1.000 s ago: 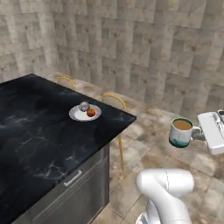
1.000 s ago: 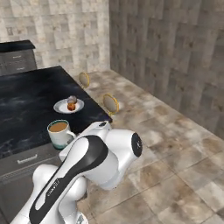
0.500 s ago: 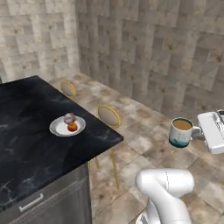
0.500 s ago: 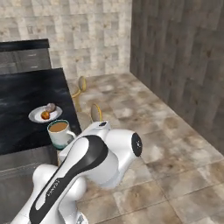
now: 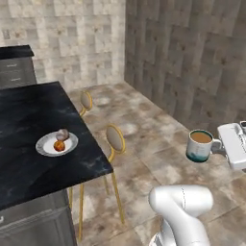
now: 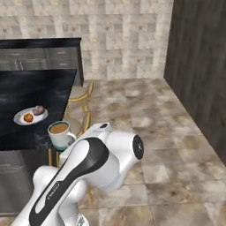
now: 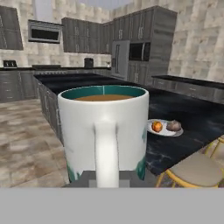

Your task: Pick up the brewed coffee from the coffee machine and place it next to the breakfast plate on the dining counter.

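The brewed coffee [image 5: 199, 145], a white mug with a teal base band, hangs in the air over the floor with my gripper [image 5: 220, 147] shut on its handle. In the right base view the mug [image 6: 61, 133] sits just off the dining counter's [image 6: 31, 86] near corner, in front of my arm. The hand view has the mug [image 7: 105, 131] close up, handle toward the camera, coffee level. The breakfast plate [image 5: 56, 144] with an orange fruit and a bun rests on the black marble top [image 5: 24, 120] near its edge. From the hand, the plate [image 7: 164, 127] lies right of the mug.
Two gold-framed stools [image 5: 115, 139] [image 5: 85, 101] stand along the island's side, one [image 7: 192, 170] low right in the hand view. Grey wall cabinets [image 6: 39, 48], a fridge [image 7: 120, 59] and a small dark appliance [image 7: 89, 62] line the far walls. Tiled floor [image 5: 158, 115] lies open to the right.
The whole scene has shifted as the base turned: counter and plate slid left in the left base view. The mug stays held in the same spot relative to the arm.
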